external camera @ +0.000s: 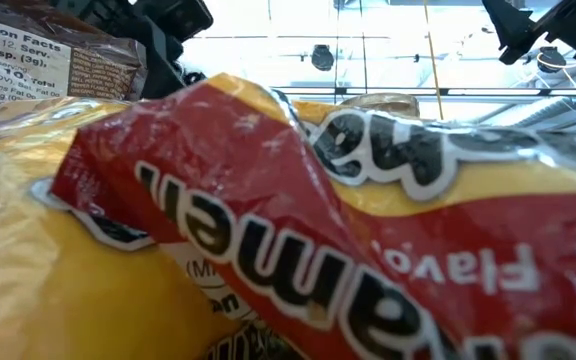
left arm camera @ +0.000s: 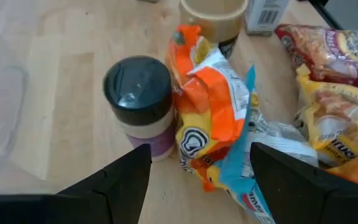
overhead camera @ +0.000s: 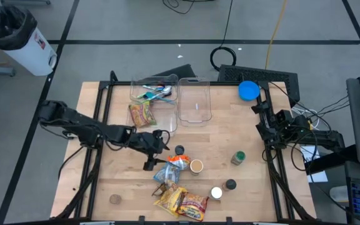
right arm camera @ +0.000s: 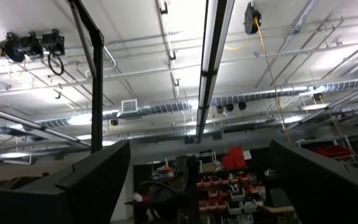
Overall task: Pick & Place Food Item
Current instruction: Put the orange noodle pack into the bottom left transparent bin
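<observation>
In the low view a red-and-yellow snack packet (external camera: 298, 230) fills nearly the whole picture, hiding the table behind it; its lettering is cut by the edges. Behind the packet, a nutrition label (external camera: 28, 60) shows only partly.

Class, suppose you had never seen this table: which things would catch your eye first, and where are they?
The left gripper hangs open over an orange snack bag beside a black-lidded jar, mid-table. Yellow-and-red snack packets lie at the near edge. Two clear bins stand at the far side.
</observation>
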{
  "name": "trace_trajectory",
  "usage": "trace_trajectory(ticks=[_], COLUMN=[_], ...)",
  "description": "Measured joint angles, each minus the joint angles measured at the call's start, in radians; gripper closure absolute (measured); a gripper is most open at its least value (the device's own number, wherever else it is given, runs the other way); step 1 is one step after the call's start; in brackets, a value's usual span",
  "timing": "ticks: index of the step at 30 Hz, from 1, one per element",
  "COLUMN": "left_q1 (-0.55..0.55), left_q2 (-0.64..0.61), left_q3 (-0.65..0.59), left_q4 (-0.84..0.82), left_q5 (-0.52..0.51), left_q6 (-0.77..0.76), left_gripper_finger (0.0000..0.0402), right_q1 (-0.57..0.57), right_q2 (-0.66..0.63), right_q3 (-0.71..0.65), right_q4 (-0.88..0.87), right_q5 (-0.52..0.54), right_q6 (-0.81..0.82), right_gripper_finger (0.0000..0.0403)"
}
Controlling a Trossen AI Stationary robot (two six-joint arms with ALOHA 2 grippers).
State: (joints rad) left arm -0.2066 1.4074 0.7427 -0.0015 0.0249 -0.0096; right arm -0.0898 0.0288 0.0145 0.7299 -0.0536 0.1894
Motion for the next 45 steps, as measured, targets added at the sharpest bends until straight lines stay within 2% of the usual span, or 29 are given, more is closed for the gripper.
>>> trace_trajectory(ticks=[7, 10, 14, 21, 27, 31, 35, 40, 45], left_q1=[-0.010, -0.009, -0.009, 0.008, 0.035, 0.046, 0.055, 0.073, 0.113], left_q2=[0.074, 0.082, 0.082, 0.081, 0.024, -0.064, -0.176, -0.301, -0.369], left_q3=[0.001, 0.001, 0.001, 0.001, 0.023, 0.034, 0.035, 0.035, 0.036], left_q4=[0.070, 0.091, 0.111, 0.134, 0.120, 0.123, 0.120, 0.094, 0.014], left_q5=[-0.001, -0.003, -0.005, -0.008, 0.004, -0.002, -0.064, -0.193, -0.346], left_q6=[-0.002, -0.019, -0.020, -0.021, -0.018, 0.012, 0.090, 0.186, 0.247], left_gripper_finger=[0.0119, 0.0133, 0.0184, 0.0302, 0.0389, 0.0388, 0.0391, 0.0391, 0.0396], right_q1=[0.000, 0.000, 0.000, 0.000, 0.000, 0.000, 0.000, 0.000, 0.000], right_q2=[0.001, 0.001, 0.003, 0.005, 0.005, 0.005, 0.005, 0.005, 0.005], right_q3=[0.000, 0.000, 0.000, 0.000, 0.000, 0.000, 0.000, 0.000, 0.000], right_q4=[-0.040, -0.060, -0.071, -0.077, -0.078, -0.077, -0.077, -0.077, -0.077], right_q5=[0.000, 0.000, 0.000, 0.000, 0.000, 0.000, 0.000, 0.000, 0.000], right_q6=[0.000, 0.000, 0.000, 0.000, 0.000, 0.000, 0.000, 0.000, 0.000], right_gripper_finger=[0.0023, 0.0023, 0.0023, 0.0023, 0.0023, 0.0023, 0.0023, 0.0023, 0.0023])
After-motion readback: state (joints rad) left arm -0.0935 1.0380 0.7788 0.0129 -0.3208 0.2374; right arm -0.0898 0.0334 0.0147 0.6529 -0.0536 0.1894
